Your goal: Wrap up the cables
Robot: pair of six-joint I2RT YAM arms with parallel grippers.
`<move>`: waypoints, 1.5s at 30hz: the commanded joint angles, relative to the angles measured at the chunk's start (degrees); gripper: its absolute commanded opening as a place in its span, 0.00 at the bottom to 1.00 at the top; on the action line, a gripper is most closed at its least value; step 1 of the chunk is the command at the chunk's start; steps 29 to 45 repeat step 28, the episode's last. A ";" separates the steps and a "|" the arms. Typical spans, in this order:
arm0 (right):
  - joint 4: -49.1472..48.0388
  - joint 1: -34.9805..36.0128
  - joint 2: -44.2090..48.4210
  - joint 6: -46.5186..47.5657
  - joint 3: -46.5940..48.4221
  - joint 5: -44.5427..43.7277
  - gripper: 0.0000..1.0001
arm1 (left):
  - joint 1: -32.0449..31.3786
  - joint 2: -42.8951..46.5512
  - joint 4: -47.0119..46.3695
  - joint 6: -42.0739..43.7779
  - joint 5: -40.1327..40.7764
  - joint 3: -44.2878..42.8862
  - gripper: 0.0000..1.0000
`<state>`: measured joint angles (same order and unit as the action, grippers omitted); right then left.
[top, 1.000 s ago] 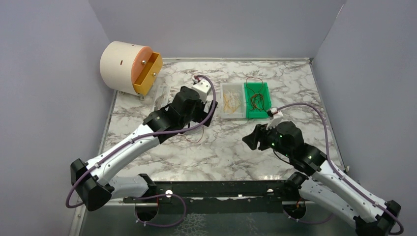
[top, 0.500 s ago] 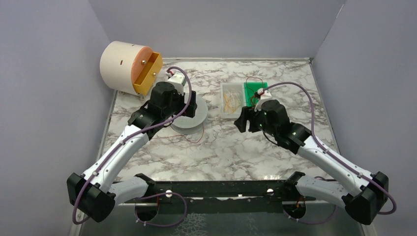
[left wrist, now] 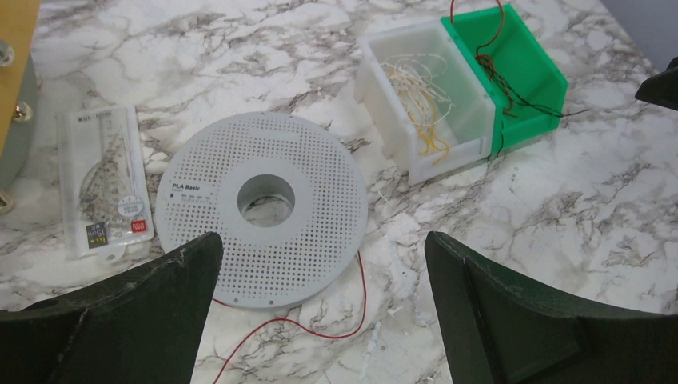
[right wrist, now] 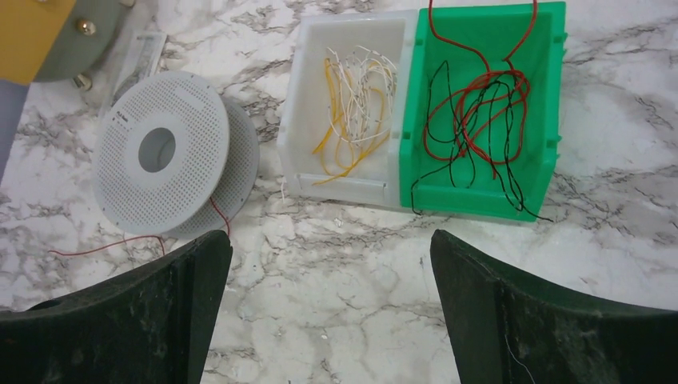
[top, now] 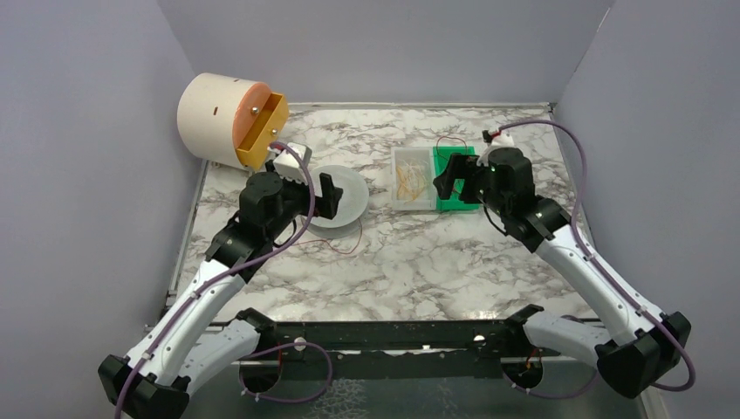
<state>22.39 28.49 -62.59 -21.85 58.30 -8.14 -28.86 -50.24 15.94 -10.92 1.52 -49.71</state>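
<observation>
Left gripper [left wrist: 320, 244] hangs spread and empty over a perforated spool [left wrist: 304, 152] on the marble bench [right wrist: 360, 320]. Right gripper [right wrist: 329, 240], equally wide and empty, faces two touching bins. Red and black cables [right wrist: 472, 112] lie in the green bin [right wrist: 480, 204], yellow cables [right wrist: 344, 152] in the white bin [right wrist: 340, 188]. A loose red cable [left wrist: 320, 332] trails from the spool.

Two bins [right wrist: 344, 186], one spool [right wrist: 185, 120], one packet [left wrist: 104, 176], one drawer drum [top: 218, 113], many cables [right wrist: 480, 100].

Plain lavender-grey walls [top: 375, 52] closed in a grey-veined white marble tabletop [top: 410, 262] at left, top and right; a black rail [top: 393, 332] crossed the frame's bottom.
</observation>
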 commanded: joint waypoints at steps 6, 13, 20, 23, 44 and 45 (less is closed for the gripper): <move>6.48 0.02 12.72 -5.57 1.06 -3.24 1.00 | 1.59 3.92 -5.93 0.10 -2.74 2.09 0.99; 12.84 0.03 14.36 -12.15 1.30 -5.65 1.00 | 3.11 4.81 -6.36 -0.36 -3.71 2.59 0.99; 12.33 0.07 16.95 -1.22 0.46 -4.17 1.00 | 4.12 7.17 -6.69 -0.08 -3.93 2.77 0.99; 11.46 0.07 19.46 0.77 -0.01 -3.74 1.00 | 5.75 7.82 -7.30 -0.84 -6.31 2.82 0.99; 15.07 0.05 19.54 1.64 3.45 1.84 1.00 | 9.15 8.25 -8.45 -2.48 -9.63 3.82 0.99; 15.07 0.05 19.54 1.64 3.45 1.84 1.00 | 9.15 8.25 -8.45 -2.48 -9.63 3.82 0.99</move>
